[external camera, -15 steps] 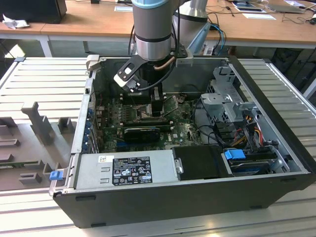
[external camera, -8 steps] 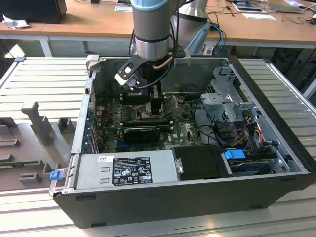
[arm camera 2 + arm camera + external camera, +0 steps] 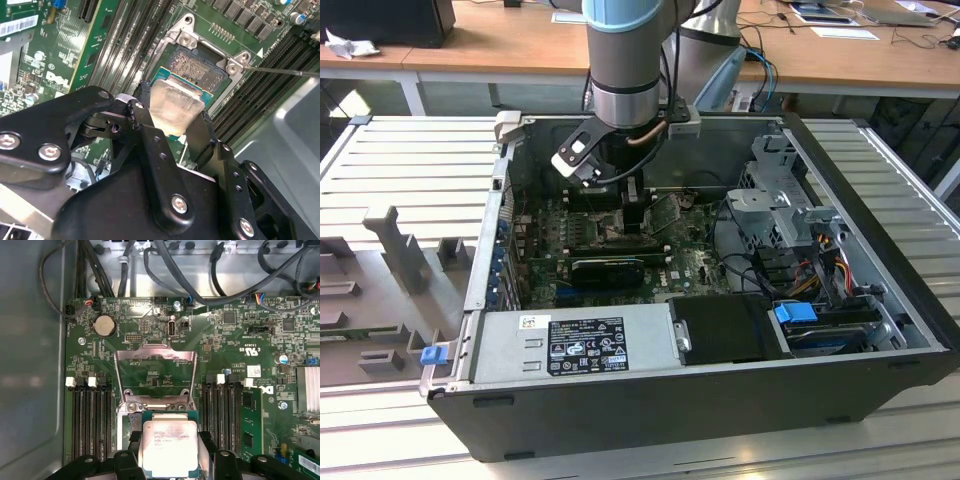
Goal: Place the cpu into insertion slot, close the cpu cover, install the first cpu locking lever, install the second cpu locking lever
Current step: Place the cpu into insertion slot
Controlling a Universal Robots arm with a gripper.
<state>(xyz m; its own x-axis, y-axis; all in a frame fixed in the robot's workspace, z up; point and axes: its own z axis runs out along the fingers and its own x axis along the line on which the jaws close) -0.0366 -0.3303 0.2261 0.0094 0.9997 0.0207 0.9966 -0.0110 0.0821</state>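
— Silvery on top, green round the rim. Looks like the cpu (image 3: pixel 175 107), caught by two opposite sides.

— Caught by what?

— By the black fingers (image 3: pixel 145 127) of the pincer (image 3: pixel 173 117). Clamped on it from either side, as seen in both wrist views.

— And where over the board (image 3: pixel 235 320)?

— Hangs just over the slot (image 3: pixel 200 67), overlapping the edge on the pincer's side. Cannot tell whether touching. Leaves most of the dark pin field bare.

— Cover?

— Flipped open. Stands the cover (image 3: pixel 155 355) up off the slot and shows green board through its square window.

— Anything alongside?

— Long black memory slots (image 3: pixel 90 420) on both sides of the slot. Thin steel rod (image 3: pixel 282 72) reaching out from one corner of the slot's metal frame. Round coin cell (image 3: pixel 105 326) beyond the raised cover.

— From outside?

— Reaches down with the arm (image 3: pixel 625 60) into an open case (image 3: pixel 720 420) lying on a slatted metal table (image 3: pixel 410 160). Keeps the pincer low over the board, near the middle of the case. Grey power supply (image 3: pixel 570 345) along the near wall, with a tangle of coloured wires towards the exterior view's right.
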